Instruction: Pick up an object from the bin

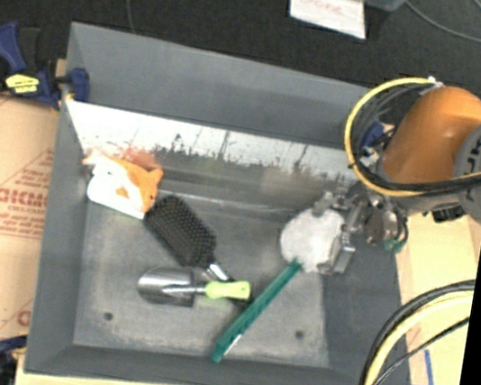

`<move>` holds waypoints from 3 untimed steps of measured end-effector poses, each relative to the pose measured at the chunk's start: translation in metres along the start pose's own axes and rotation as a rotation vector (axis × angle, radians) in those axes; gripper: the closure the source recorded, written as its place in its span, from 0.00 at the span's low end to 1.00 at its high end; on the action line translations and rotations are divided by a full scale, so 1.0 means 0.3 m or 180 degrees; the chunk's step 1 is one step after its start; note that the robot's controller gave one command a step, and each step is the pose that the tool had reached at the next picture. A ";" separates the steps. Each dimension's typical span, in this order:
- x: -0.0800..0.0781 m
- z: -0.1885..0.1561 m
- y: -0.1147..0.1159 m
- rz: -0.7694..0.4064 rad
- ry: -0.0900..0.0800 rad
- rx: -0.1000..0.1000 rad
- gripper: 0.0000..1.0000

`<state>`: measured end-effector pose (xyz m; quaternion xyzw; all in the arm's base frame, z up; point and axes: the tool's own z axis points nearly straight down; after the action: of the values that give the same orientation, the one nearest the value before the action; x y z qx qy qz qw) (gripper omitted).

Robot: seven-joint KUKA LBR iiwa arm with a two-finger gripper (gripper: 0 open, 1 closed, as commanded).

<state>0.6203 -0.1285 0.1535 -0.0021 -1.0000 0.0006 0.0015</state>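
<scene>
Hanging low at the right side of the bin [103, 301], the gripper [341, 251] sits under the arm's orange cover [433, 132], close to the right wall. You cannot tell from this angle whether it is spread or pressed together. It is hard against the right flank of a pale, fuzzy, rounded head [304, 240]. Whether that is a real touch you cannot tell.

- The head belongs to a green-handled brush [258, 307]. Its straight, slim, smooth handle runs down-left from the head to the front of the floor, ending near the front wall.
- You have little room on the gripper's right, where the wall is near. The bare grey floor between the brush handle and the right wall is clear, with a dull, speckled metal surface.
- The metal scoop [168, 285] has a shiny bowl and a light green grip. It lies mid-floor, the grip's end just beside the brush handle.
- The black hairbrush [181, 230] is an oval bristled pad, lying tilted just above the scoop.
- The orange-and-white object [123, 184] lies in the back-left corner, near the left wall and well apart from the gripper. You cannot tell its kind.
- The front-left floor is bare.
</scene>
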 end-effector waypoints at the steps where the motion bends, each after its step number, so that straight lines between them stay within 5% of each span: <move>1: -0.005 -0.018 0.002 -0.0014 -0.0024 0.0004 0.00; 2: -0.106 0.271 -0.058 -0.1464 -0.0054 0.0020 0.00; 3: -0.114 0.264 -0.058 -0.1693 -0.0069 0.0022 0.00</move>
<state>0.6542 -0.1461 0.0743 0.2608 -0.9653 0.0035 -0.0092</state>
